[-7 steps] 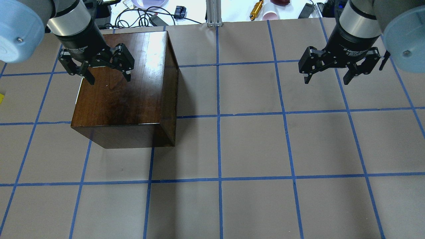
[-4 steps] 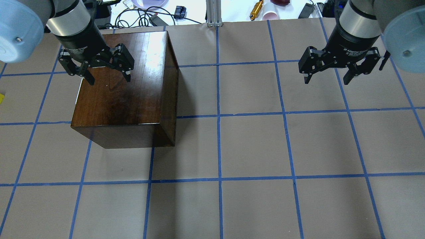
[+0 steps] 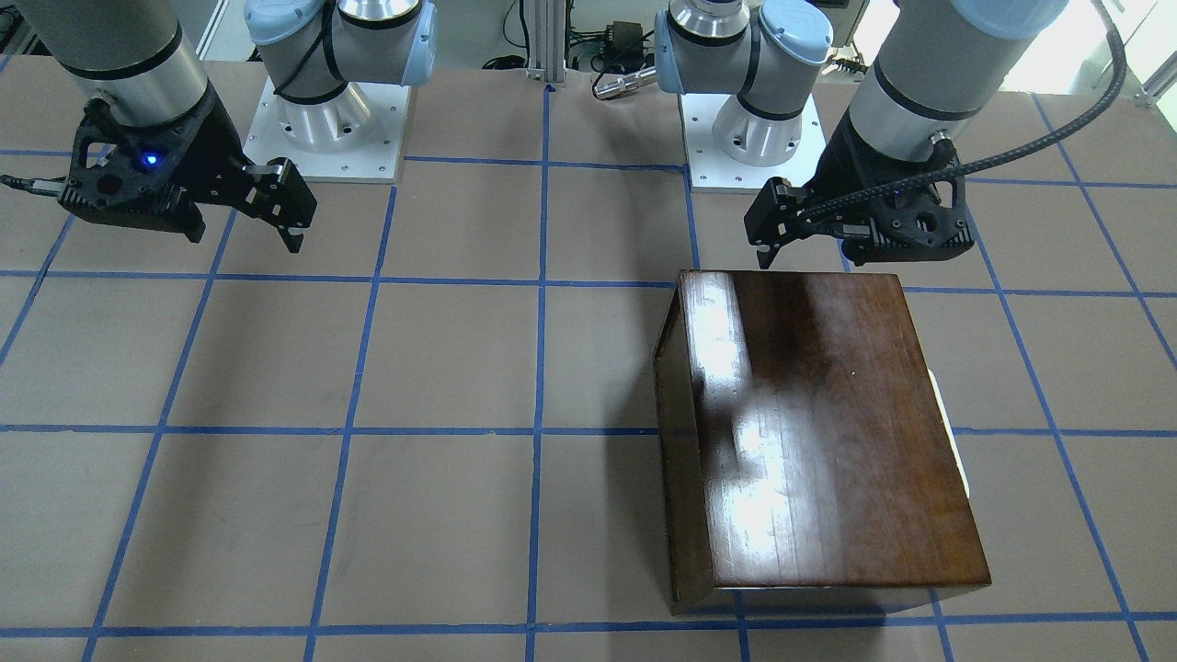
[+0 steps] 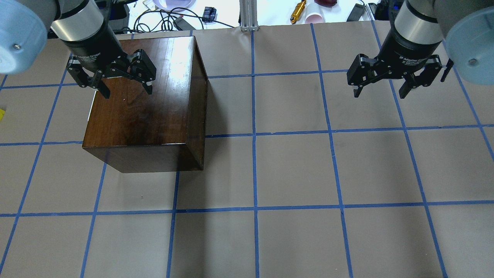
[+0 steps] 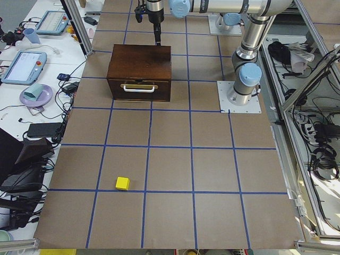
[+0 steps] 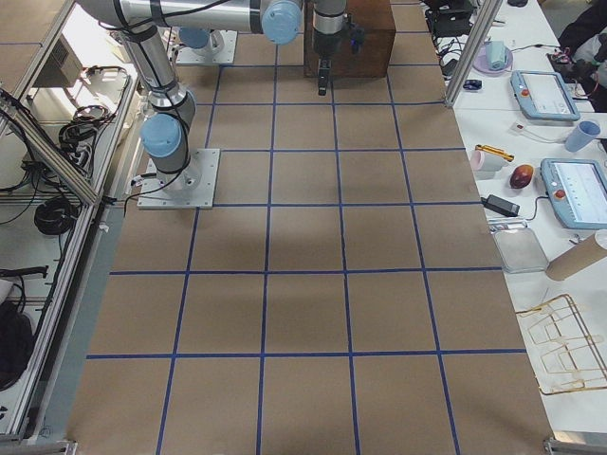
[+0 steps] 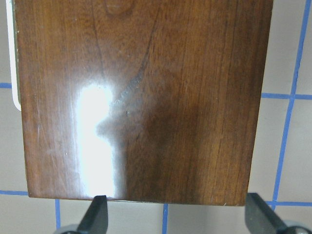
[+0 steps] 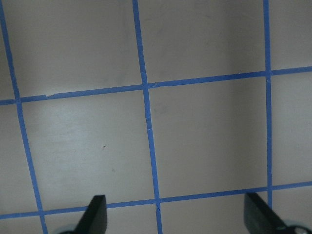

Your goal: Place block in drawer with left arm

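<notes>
The yellow block (image 5: 122, 183) lies on the table far from the box, toward the table's left end. Only a sliver of it shows at the overhead view's left edge (image 4: 1, 114). The drawer (image 5: 138, 88) is shut in the glossy dark-brown box (image 4: 142, 104), with its front and pale pull facing the block. My left gripper (image 4: 127, 92) is open and empty. It hovers above the box's near top edge and shows in the wrist view (image 7: 178, 217). My right gripper (image 4: 380, 93) is open and empty over bare table on the right.
The brown table (image 4: 293, 170) is marked with a blue tape grid. Cables, a plate and tools (image 4: 181, 15) lie beyond the far edge. Both arm bases (image 3: 322, 129) stand on the robot's side.
My left arm has barely moved, the gripper staying open above the box. The right arm has not moved.
</notes>
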Available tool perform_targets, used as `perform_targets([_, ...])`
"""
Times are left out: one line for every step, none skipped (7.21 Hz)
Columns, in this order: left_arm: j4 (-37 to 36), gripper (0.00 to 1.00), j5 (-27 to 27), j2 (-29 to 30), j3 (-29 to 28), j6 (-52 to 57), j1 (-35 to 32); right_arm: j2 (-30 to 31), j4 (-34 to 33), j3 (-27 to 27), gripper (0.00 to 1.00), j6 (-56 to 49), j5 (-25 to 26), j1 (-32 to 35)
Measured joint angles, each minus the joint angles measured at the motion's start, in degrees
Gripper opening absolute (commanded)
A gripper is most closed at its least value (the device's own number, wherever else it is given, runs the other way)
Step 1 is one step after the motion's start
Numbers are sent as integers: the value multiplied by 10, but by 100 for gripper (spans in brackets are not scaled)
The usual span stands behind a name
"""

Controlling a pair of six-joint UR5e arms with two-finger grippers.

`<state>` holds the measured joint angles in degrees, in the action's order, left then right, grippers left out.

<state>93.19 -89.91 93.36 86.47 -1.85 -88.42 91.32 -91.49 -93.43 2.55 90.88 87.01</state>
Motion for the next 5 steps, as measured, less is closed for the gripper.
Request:
perform_targets([0, 100, -1, 0, 0, 0, 0, 0, 0, 0, 100, 0, 0, 0])
perform_targets([0, 100, -2, 1, 0, 0, 0, 0, 0, 0, 100, 0, 0, 0])
perform_targets([0, 100, -1, 3, 1, 0, 0, 0, 0, 0, 100, 0, 0, 0])
perform_targets([0, 100, 1, 5, 1, 0, 0, 0, 0, 0, 100, 0, 0, 0])
perform_targets([0, 100, -1, 5, 1, 0, 0, 0, 0, 0, 100, 0, 0, 0])
